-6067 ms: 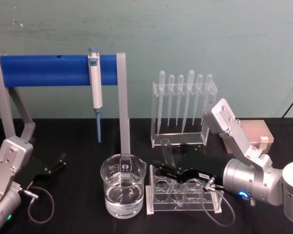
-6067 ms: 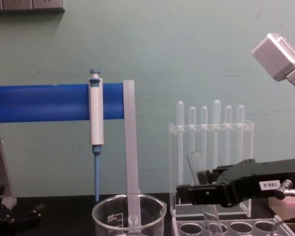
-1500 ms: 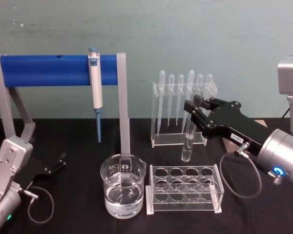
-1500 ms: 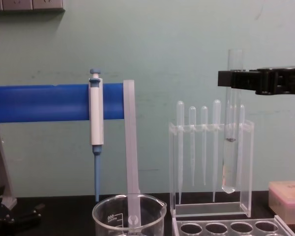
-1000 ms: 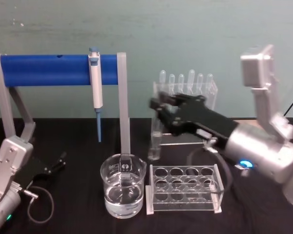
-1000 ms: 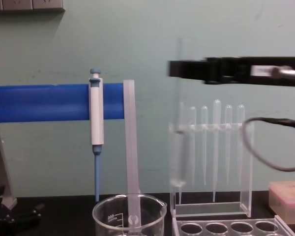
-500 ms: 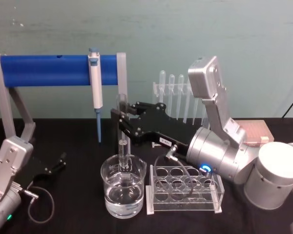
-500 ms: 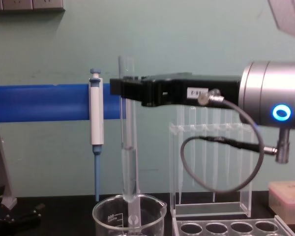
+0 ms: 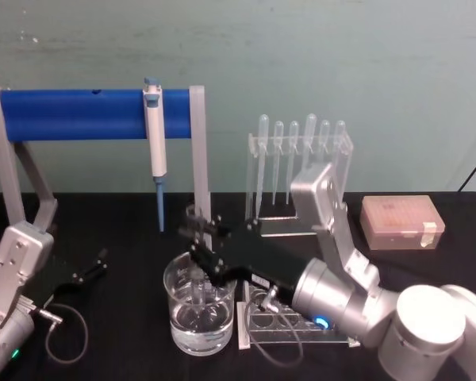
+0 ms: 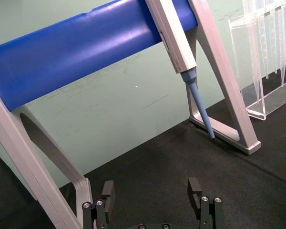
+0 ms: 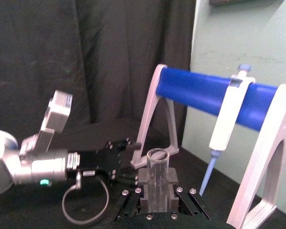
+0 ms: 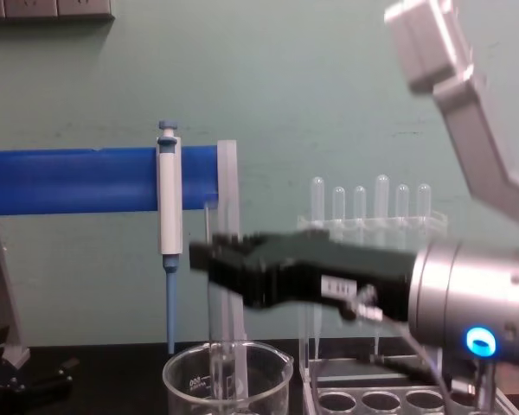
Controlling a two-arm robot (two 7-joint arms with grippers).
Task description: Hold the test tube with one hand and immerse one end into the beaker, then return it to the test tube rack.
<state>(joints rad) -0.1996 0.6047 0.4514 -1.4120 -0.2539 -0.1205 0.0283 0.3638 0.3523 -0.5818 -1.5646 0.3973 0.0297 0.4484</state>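
1. While my right gripper (image 9: pixel 197 236) is clamped on the single test tube (image 11: pixel 157 172) near its open top, the tube stands upright. Its lower end is down inside the one beaker (image 9: pixel 174 279), which holds water (image 9: pixel 198 329).
2. Just behind the beaker rises a grey post (image 9: pixel 200 143) holding up a blue bar (image 9: pixel 71 113), and one white-and-blue pipettor (image 9: pixel 154 127) hangs from the bar.
3. My right arm (image 9: pixel 341 294) lies across the test tube rack (image 12: pixel 402 399), hiding most of its wells from above.
4. Six plastic pipettes (image 9: pixel 309 151) hang in a clear holder (image 9: pixel 251 182) farther back, and one pink box (image 9: pixel 402 222) sits to the right.
5. My left gripper (image 10: pixel 151 186) rests on the black table (image 9: pixel 127 230) at the far left, jaws wide apart and empty.
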